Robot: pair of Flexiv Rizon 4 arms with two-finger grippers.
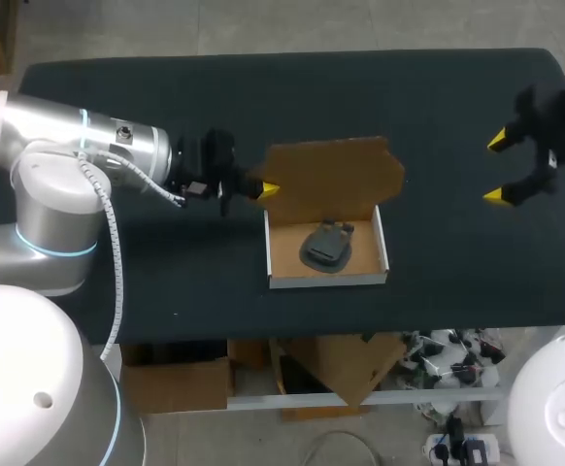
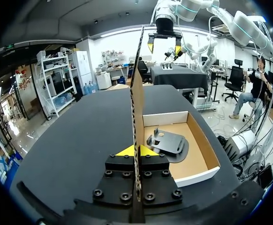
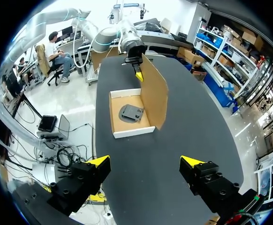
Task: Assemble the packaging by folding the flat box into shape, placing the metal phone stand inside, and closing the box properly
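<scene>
Left claw [image 2: 136, 151] pinching the edge of the upright lid [image 1: 331, 170]. Box [image 1: 327, 281] — folded into shape, standing on tabletop [image 1: 166, 107]; phone stand [image 1: 327, 245] lying inside. Right claw [image 1: 501, 168] spread, empty, well apart. Left to do, by appearance — closing the lid.

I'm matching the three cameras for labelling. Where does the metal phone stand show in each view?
Head view: the phone stand lies inside the open box, near the picture's middle.
Left wrist view: the phone stand lies in the box, just ahead of the left gripper.
Right wrist view: the phone stand lies in the box, far ahead of the open right gripper.
Shared landmark: the upright lid flap, held by the left gripper.
</scene>
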